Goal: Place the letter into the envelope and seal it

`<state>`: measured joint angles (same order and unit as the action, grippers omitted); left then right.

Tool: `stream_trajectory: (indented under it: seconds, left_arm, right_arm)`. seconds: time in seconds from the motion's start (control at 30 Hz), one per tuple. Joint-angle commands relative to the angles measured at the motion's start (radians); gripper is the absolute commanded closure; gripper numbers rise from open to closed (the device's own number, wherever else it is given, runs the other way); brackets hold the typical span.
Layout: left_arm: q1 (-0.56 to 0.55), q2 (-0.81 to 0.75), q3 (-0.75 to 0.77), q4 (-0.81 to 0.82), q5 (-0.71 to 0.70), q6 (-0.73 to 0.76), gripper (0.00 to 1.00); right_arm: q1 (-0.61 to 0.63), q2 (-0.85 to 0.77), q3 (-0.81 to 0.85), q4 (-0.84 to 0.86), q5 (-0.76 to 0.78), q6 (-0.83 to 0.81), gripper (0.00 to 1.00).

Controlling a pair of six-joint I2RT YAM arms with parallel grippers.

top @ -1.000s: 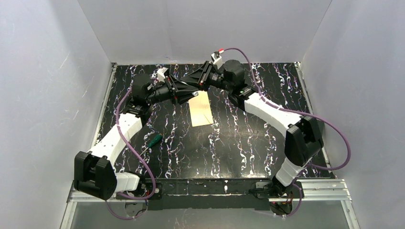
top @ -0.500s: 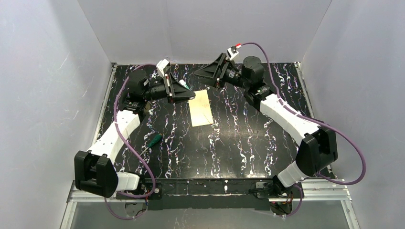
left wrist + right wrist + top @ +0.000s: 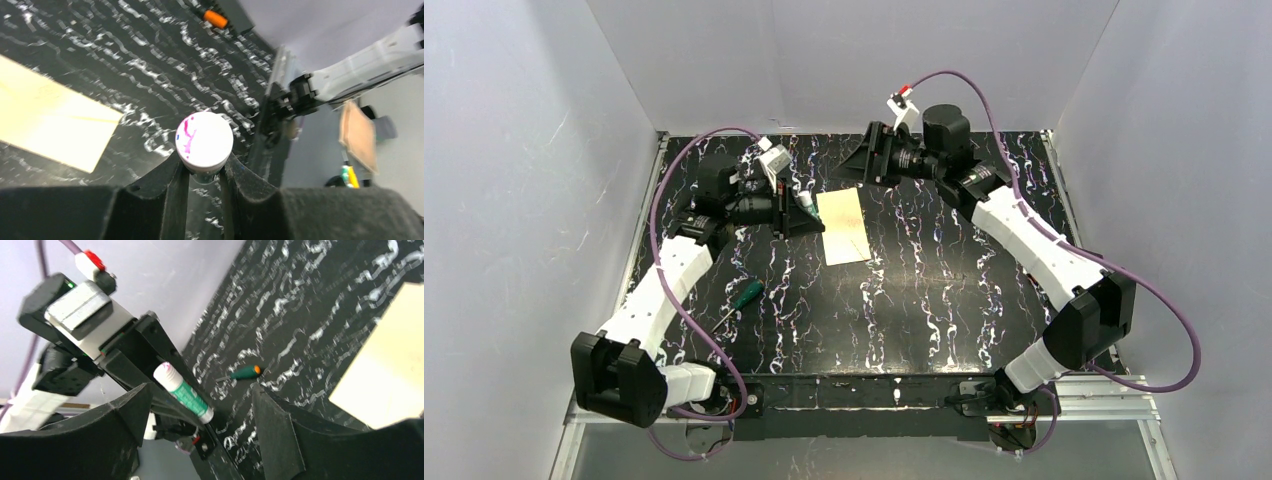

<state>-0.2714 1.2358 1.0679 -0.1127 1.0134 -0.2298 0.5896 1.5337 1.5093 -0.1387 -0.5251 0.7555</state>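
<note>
Left pincer (image 3: 204, 169): closed on a white-capped, green-bodied glue stick (image 3: 204, 141), near the left edge of the tan sheet.
Right pincer (image 3: 849, 170): spread wide and empty, raised over the sheet's far end.
Letter: a flat tan paper rectangle (image 3: 844, 227), which lay uncovered on the black marbled table (image 3: 944, 300).
Progress: neither insertion nor sealing appeared done; the glue in hand suggested preparation for sealing.
Hidden: no white flapped paper envelope was visible in any view.
Aside: a green-handled screwdriver (image 3: 746, 293) lay nearer the left arm.
</note>
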Motion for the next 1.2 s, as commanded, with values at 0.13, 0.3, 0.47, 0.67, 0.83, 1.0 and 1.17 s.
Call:
stream_trajectory:
  seconds: [0.13,0.3,0.47,0.67,0.83,1.0,1.17]
  left_arm:
    - [-0.064,0.028,0.032,-0.267,-0.208,0.398,1.0]
    - [-0.101,0.048,0.055,-0.329,-0.263,0.471,1.0]
    - [-0.124,0.046,0.061,-0.329,-0.284,0.488,1.0]
    - [-0.134,0.03,0.06,-0.329,-0.281,0.499,1.0]
    - [-0.137,0.024,0.071,-0.326,-0.266,0.492,1.0]
    - [-0.137,0.011,0.078,-0.311,-0.246,0.466,1.0]
    - [-0.137,-0.007,0.085,-0.292,-0.223,0.438,1.0]
  right_arm:
    - [0.062,0.0,0.071,-0.21,0.062,-0.202,0.2]
    - [0.106,0.027,0.088,-0.237,0.084,-0.189,0.2]
    - [0.152,0.055,0.096,-0.258,0.149,-0.173,0.24]
    - [0.168,0.074,0.104,-0.259,0.142,-0.163,0.34]
    - [0.182,0.076,0.081,-0.23,0.127,-0.139,0.33]
    - [0.188,0.078,0.05,-0.197,0.122,-0.117,0.33]
    - [0.188,0.083,0.033,-0.227,0.137,-0.121,0.35]
